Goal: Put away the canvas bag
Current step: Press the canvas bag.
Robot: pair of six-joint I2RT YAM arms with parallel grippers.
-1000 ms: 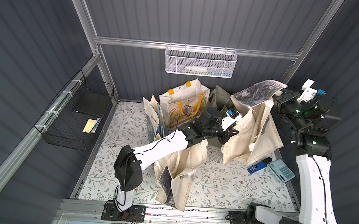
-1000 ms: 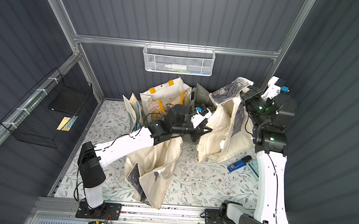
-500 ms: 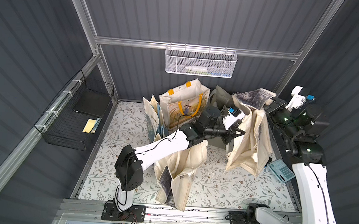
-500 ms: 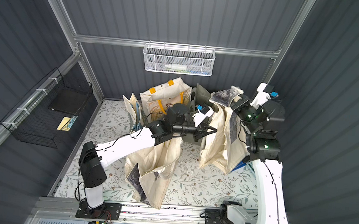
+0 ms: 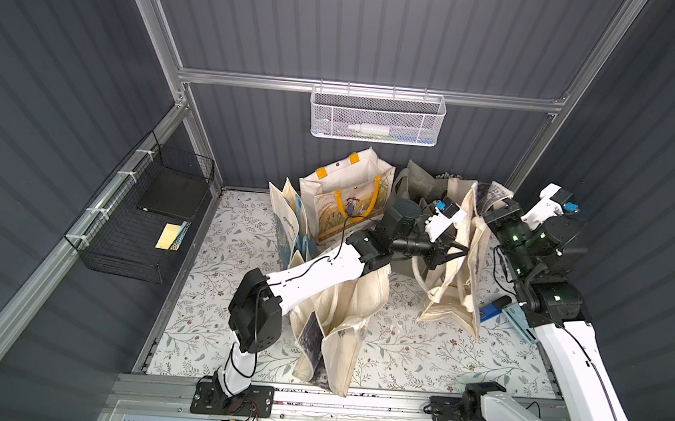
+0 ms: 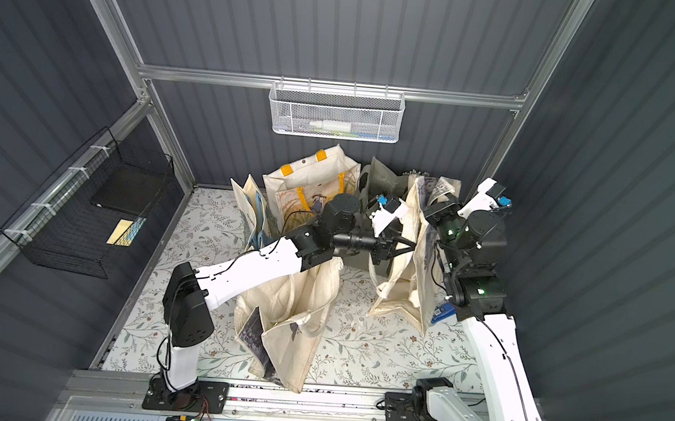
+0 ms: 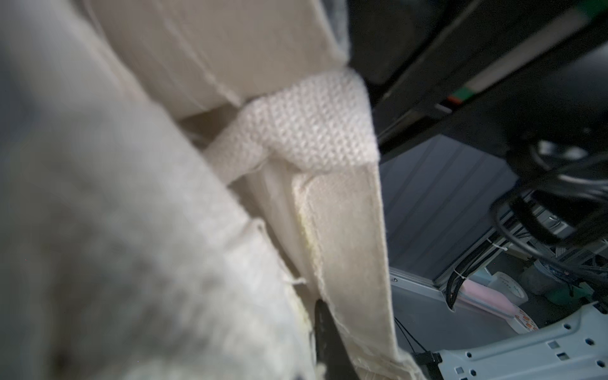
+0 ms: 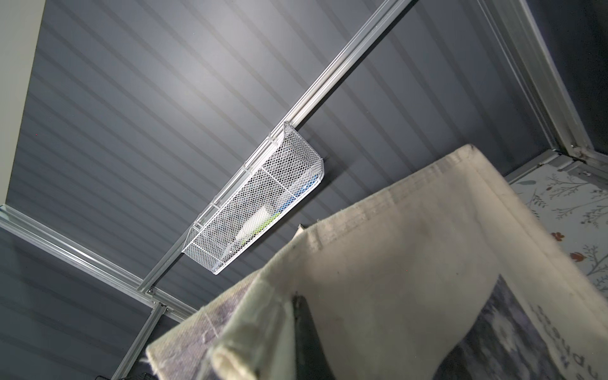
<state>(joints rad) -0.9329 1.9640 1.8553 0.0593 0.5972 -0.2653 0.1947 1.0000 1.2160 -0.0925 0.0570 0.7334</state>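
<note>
Left end effector [image 5: 455, 251] has followed the canvas bag [image 5: 451, 296] rightward and now sits at its near rim, by the webbing handle [image 7: 309, 121]. Jaws look narrow; can't tell if it's pinching or letting go. The bag went from splayed and tilted to hanging upright and flatter, base still above the floral worktop [image 5: 398, 350], just right of the grey-green bag [image 5: 417, 181] in the rear row. Right end effector [image 5: 490, 204] has swung inward, clamped on the bag's top corner and carrying it. Reads as placement nearly done, release pending.
</note>
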